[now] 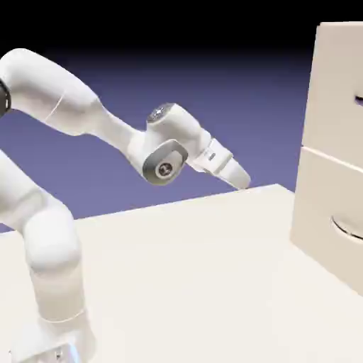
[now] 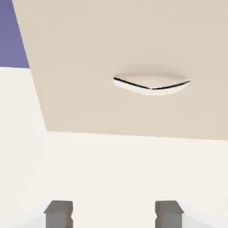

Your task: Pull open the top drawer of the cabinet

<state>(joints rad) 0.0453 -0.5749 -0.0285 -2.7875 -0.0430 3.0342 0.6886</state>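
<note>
Reaching for the upper handle on the tall cream-beige cabinet, we raise the white two-finger gripper. Its fingers stand apart, empty, well short of the cabinet and aimed at the lower curved handle; we judge it should climb to the upper cream-beige drawer front.

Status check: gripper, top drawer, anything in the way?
Gripper open, empty, well short of the cabinet. Top drawer shut, untouched. Hand camera faces the lower drawer's curved handle. Table between shows no obstruction.
</note>
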